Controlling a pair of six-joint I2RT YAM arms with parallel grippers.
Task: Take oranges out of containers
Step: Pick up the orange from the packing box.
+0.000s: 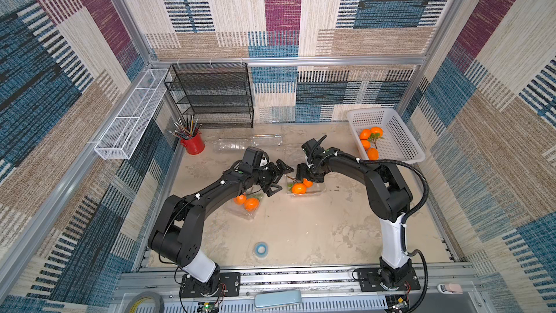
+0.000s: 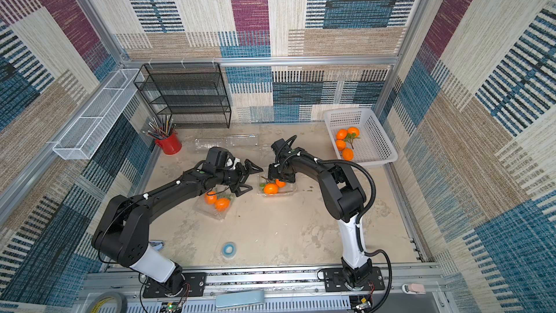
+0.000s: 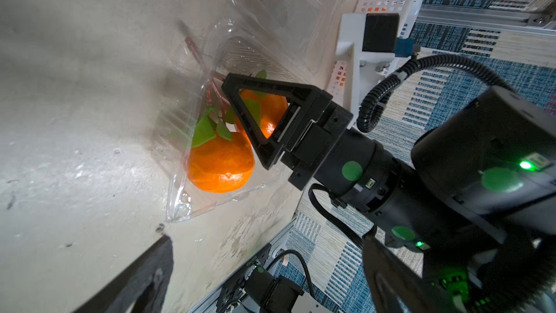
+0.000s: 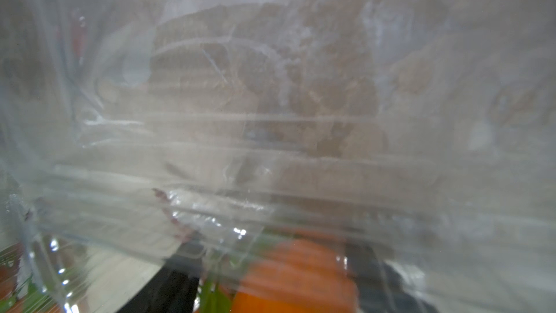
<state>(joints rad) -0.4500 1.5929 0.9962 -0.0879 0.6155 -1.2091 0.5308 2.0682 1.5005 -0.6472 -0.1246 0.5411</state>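
Note:
Two oranges (image 1: 298,188) (image 3: 221,161) joined by green leaves lie in an open clear container (image 1: 319,191) (image 3: 180,203) at mid-table. My right gripper (image 1: 307,177) (image 4: 279,266) reaches down into it, its jaws apart on either side of the rear orange (image 4: 296,278), which shows blurred through plastic. In the left wrist view one of its fingers (image 3: 248,124) crosses that orange (image 3: 270,115). My left gripper (image 1: 281,180) (image 3: 264,242) hangs open and empty just left of this container. A second container (image 1: 245,211) under the left arm holds two oranges (image 1: 251,203).
A white perforated basket (image 1: 400,133) at the back right holds several oranges (image 1: 370,133). An empty clear bottle lies at the back. A red cup of brushes (image 1: 192,145), a black mesh shelf (image 1: 210,94), a white wire trough (image 1: 129,115) and a blue tape roll (image 1: 261,248) stand around.

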